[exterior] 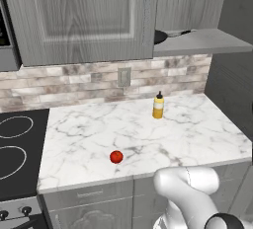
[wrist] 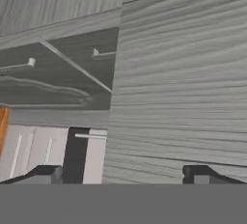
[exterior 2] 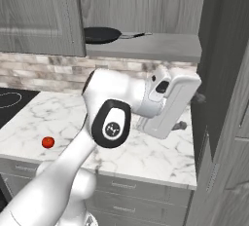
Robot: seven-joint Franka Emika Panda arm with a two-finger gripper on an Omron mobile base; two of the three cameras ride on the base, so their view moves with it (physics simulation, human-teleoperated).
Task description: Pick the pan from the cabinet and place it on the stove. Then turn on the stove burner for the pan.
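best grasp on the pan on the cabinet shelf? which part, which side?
Probably the handle. The pan lies flat on the open cabinet shelf, its thin straight handle pointing right, along the shelf. Come in level from the open front, fingers spread either side of the handle; the low rim gives less to pinch.

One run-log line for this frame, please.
phase: before pick | pan: on open cabinet shelf, untouched | gripper: open, empty, facing grey wood panel | stove: bare

The cabinet [exterior: 79, 20] door hides most of the pan [exterior: 159, 36] in the left base view.
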